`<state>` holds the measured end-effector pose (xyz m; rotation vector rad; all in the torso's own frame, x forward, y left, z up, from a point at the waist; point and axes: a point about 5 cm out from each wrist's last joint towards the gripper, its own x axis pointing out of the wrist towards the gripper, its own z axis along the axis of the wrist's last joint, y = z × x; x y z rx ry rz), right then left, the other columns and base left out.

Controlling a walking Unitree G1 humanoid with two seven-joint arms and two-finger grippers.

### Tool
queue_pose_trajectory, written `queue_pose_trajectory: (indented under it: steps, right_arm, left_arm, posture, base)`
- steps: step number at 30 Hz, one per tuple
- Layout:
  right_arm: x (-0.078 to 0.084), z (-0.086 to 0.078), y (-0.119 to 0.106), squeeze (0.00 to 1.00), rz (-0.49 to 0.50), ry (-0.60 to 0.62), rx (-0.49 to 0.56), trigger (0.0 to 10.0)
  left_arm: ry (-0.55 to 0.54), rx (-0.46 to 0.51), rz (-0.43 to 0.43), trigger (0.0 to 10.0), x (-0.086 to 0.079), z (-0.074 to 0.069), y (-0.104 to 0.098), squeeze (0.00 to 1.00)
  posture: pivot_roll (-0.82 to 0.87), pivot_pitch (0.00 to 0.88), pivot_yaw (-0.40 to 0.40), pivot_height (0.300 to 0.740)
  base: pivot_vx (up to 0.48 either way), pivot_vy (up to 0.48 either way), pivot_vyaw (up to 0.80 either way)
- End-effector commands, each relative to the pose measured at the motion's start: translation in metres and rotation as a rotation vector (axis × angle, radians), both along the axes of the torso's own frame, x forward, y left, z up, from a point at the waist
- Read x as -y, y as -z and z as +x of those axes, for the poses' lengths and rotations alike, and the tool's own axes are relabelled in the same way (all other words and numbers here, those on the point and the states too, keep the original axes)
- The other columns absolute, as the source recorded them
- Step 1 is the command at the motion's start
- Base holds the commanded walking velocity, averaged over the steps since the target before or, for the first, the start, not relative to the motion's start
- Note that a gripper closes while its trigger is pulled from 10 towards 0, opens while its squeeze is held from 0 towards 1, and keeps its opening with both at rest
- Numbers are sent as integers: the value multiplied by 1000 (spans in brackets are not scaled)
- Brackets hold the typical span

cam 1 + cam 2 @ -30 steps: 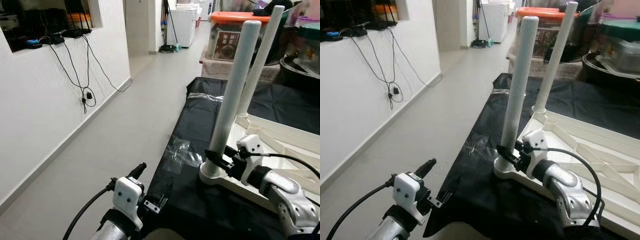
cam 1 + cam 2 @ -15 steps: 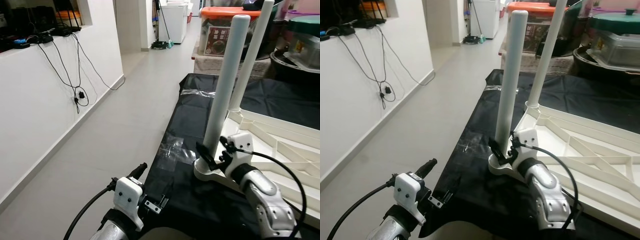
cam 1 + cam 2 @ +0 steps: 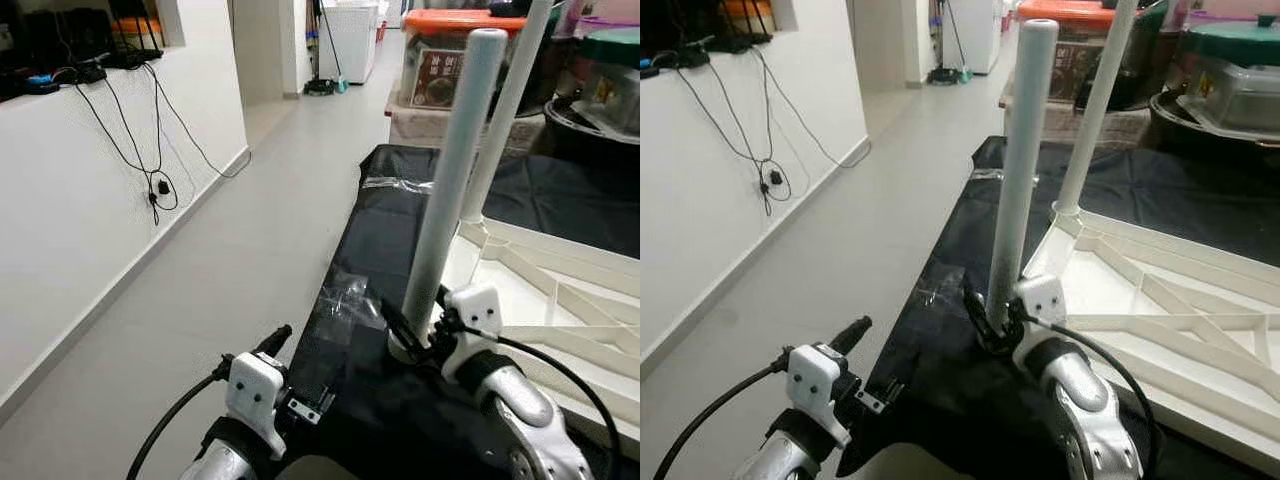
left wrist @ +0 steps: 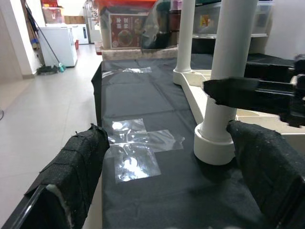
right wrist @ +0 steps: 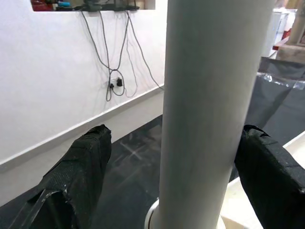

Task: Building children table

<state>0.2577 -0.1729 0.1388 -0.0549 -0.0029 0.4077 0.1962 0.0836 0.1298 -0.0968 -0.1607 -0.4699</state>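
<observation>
Straddling the near table leg (image 5: 209,109) low down, right gripper (image 3: 992,318) w/ fingers spread either side; tabletop (image 3: 1160,300) just beyond. Left gripper (image 4: 167,171) spread too, off the black sheet's (image 3: 370,250) edge.

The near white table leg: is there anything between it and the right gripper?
Nothing visible. The right gripper is open around the base of the near table leg, one finger on each side, with only open gaps between.
</observation>
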Motion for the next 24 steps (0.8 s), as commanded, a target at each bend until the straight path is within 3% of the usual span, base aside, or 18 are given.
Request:
queue_pose_trajectory:
  steps: [1,10,14,22,24]
  right_arm:
    - [-3,-2,7,0,24,-33,-20,10000]
    - [18,-11,13,0,-13,86,-36,10000]
    - [17,-15,9,0,4,115,-26,10000]
    - [2,-16,3,0,48,110,-13,10000]
    - [1,-15,2,0,41,107,-13,10000]
  left_arm:
    - [-19,-38,2,10000,-3,1,6,0]
    - [-80,-82,-7,10000,-13,0,10,0]
    - [-97,-99,-5,10000,-17,-2,12,0]
    - [-130,-123,-3,10000,-24,-7,15,0]
    - [-129,-127,-2,10000,-23,-7,16,0]
  posture:
    - [33,0,-5,740]
    - [24,0,4,740]
    - [24,0,4,740]
    - [24,0,4,740]
    - [24,0,4,740]
  base:
    - [0,0,0]
    - [0,0,0]
    - [0,0,0]
    - [0,0,-768]
    - [0,0,0]
